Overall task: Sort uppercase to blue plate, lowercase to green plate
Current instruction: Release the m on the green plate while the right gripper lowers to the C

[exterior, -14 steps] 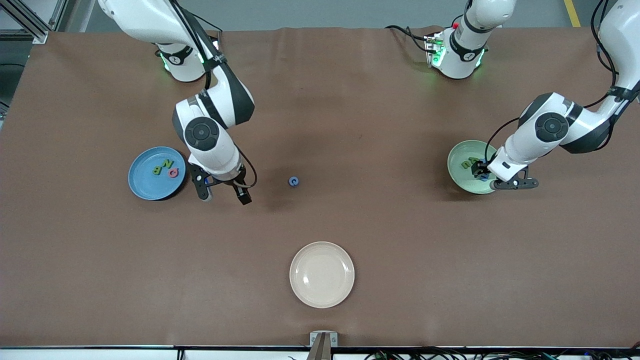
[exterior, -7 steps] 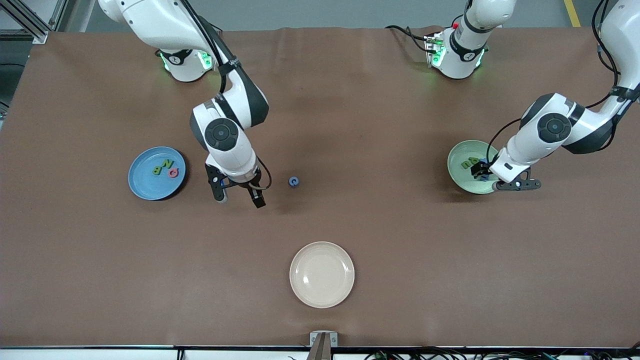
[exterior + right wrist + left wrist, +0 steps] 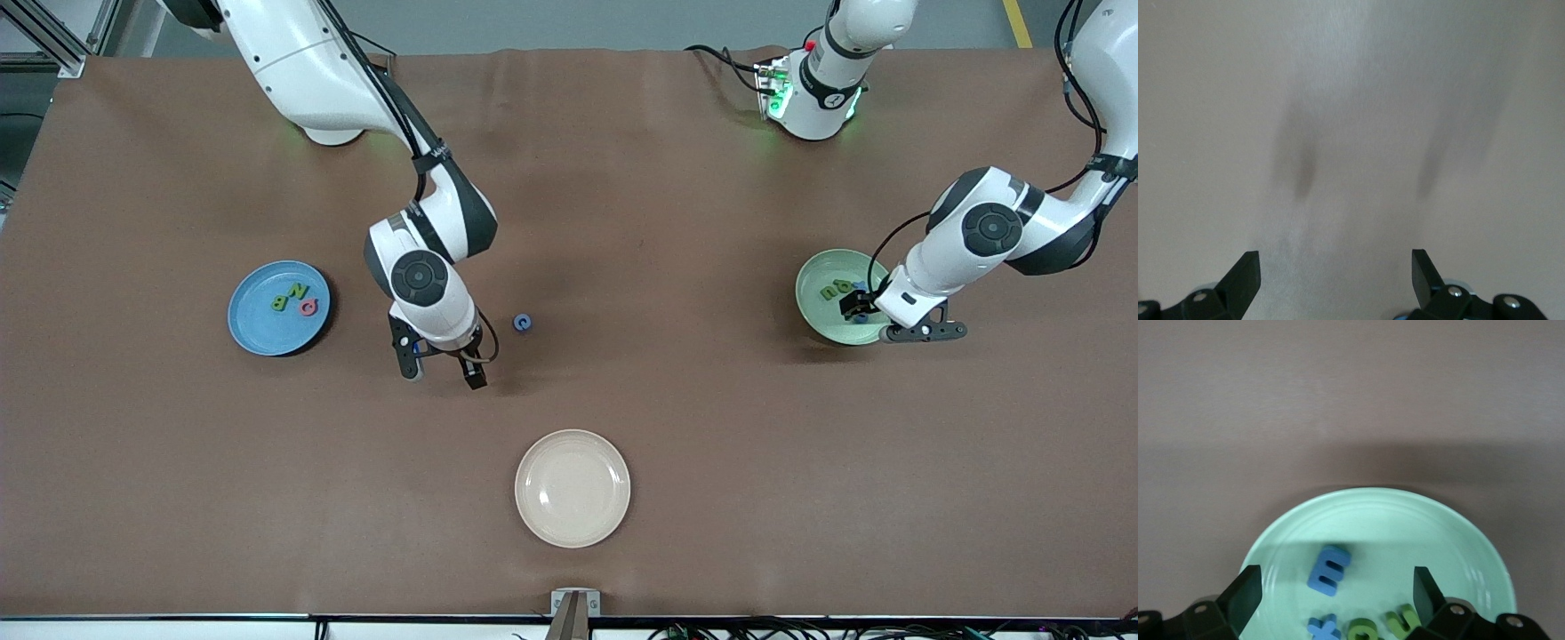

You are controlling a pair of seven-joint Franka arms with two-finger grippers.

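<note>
Now the right tool [image 3: 442,365] hangs with its fingers spread wide and nothing between them, over bare brown desk [image 3: 711,427] a little left of the front view's centre; its own wrist view shows only desk surface and two soft shadows between the fingertips. Just up and to the right of it in the front view, the blue C [image 3: 523,323] lies alone on the desk, apart from both plates. Further toward the frame's left edge sits the blue plate [image 3: 253,329], carrying the green B [image 3: 280,304], the green N [image 3: 298,291] and the pink-red Q [image 3: 308,308] close together. At the right of the frame, the left tool [image 3: 889,322] is over the rim of the green plate [image 3: 813,307], its fingers also spread and empty. In the left wrist view the blue m [image 3: 1329,569] lies in that plate between the fingertips, with the blue t [image 3: 1323,629] and two green letters [image 3: 1385,627] at the bottom edge. Low in the front view's centre is the cream-white plate [image 3: 573,487]
</note>
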